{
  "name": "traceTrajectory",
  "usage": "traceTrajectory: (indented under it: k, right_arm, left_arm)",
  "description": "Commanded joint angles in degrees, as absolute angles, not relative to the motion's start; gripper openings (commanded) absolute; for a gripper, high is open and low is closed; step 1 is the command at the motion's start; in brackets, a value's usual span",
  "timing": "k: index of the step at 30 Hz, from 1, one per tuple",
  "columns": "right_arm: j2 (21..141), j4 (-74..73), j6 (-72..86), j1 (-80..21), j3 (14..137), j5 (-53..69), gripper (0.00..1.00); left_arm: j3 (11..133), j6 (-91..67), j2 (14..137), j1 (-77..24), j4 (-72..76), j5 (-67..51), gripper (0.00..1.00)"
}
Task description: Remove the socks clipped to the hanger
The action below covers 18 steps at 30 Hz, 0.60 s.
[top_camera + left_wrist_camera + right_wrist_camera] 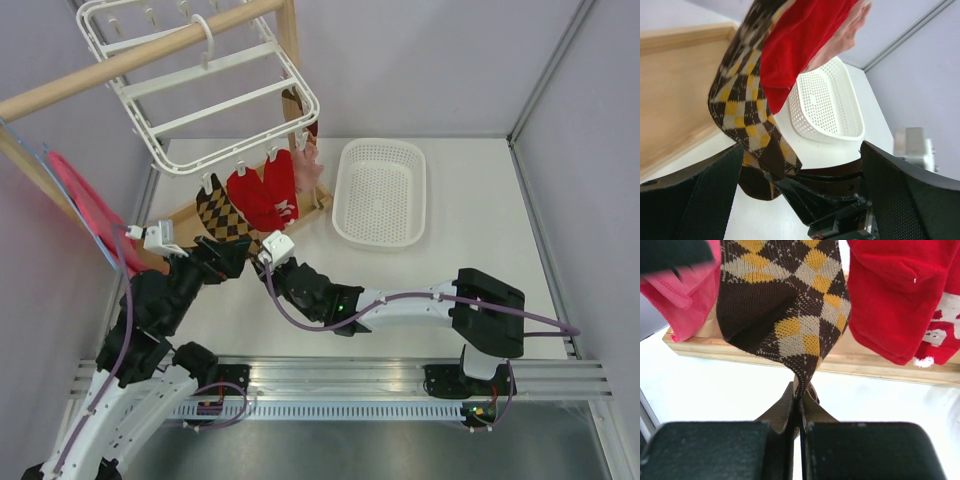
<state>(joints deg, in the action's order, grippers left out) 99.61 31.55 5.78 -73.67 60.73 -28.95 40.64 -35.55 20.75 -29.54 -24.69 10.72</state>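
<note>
Your right pincer (800, 407) pinches shut on the checkered sock (785, 305) by its toe only. Pull hard and it may slip free (left pincer (800, 165) gapes wide, empty).

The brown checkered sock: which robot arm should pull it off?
Right. The right gripper is shut on the tip of the brown-and-yellow diamond-checkered fabric sock; the left gripper is open, gripping nothing.

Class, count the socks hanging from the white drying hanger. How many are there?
4, I think: brown checkered sock leftmost; red sock next; second red sock overlapping it; pale pink sock rightmost. Overlap may hide others.
</note>
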Motion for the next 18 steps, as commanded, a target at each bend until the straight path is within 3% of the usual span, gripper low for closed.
traceTrajectory:
  k: [1,18]
  right_arm:
    - [96.8,31.3,6.9,-73.9,59.9,-28.7,0.01]
    - [89.2,26.3,9.8,-75.1,56.3,-25.6,0.01]
  left_arm:
    - [44.9,-30.3,20.3,-29.6,-26.6,12.5,1.0]
    - [56.0,-13.7,30.1,-29.7,-21.0,17.1,1.0]
